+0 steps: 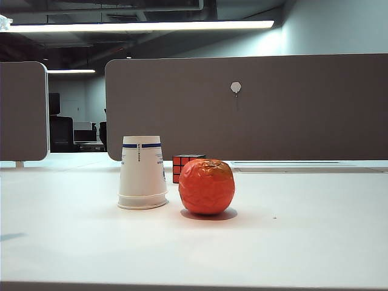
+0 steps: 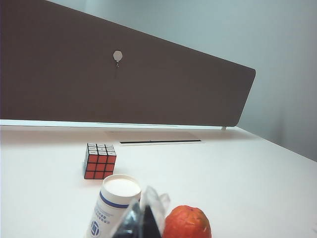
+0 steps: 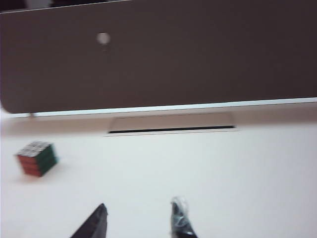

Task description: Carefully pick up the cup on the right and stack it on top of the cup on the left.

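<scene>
The white worktop (image 1: 315, 230) is carrying, from big to small, an upside-down paper cup (image 1: 142, 173) left of centre in the exterior view, an orange fruit (image 1: 207, 187) just beside it on the right, and a puzzle cube (image 1: 185, 166) sitting behind the gap between them. The left gripper (image 2: 146, 218) is held back from the cup and fruit, pointing toward them, its jaws seeming nearly together, though I cannot tell for sure. The right gripper (image 3: 138, 220) is hanging over bare worktop, jaws apart and gripping nothing, with no cup between them or in its view.
</scene>
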`<action>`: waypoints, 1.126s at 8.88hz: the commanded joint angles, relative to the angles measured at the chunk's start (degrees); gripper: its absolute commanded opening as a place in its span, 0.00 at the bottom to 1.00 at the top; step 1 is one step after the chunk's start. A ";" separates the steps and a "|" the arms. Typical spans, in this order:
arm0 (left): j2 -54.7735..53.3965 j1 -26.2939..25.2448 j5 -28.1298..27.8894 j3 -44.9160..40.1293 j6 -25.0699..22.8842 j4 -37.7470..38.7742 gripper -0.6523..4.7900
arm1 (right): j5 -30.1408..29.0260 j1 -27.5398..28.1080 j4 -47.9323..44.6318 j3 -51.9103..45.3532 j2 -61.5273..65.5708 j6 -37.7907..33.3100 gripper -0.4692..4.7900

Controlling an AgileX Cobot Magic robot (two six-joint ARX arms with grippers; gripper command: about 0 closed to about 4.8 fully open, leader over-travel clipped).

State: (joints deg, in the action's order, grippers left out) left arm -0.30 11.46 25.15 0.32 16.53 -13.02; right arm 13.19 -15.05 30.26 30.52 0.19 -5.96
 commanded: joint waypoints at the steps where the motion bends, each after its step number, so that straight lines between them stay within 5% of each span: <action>1: -0.02 0.04 0.59 0.11 -0.02 -0.81 0.12 | 10.12 -0.02 -4.37 -1.79 -0.07 2.99 0.39; 5: 0.00 0.04 0.61 0.11 0.00 -0.79 0.12 | 12.63 -0.02 -9.01 -7.23 -0.07 2.58 0.29; 6: -0.02 0.04 0.66 0.11 0.00 -0.79 0.12 | 12.61 -0.02 -11.15 -9.84 -0.07 0.90 0.20; 10: -0.02 0.04 0.66 0.11 0.00 -0.79 0.12 | 8.94 -0.11 -12.90 -13.09 -0.09 -1.38 0.09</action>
State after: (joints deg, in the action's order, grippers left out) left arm -0.30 11.46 25.45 0.32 16.53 -13.04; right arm 23.79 -15.05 19.16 17.43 0.19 -6.76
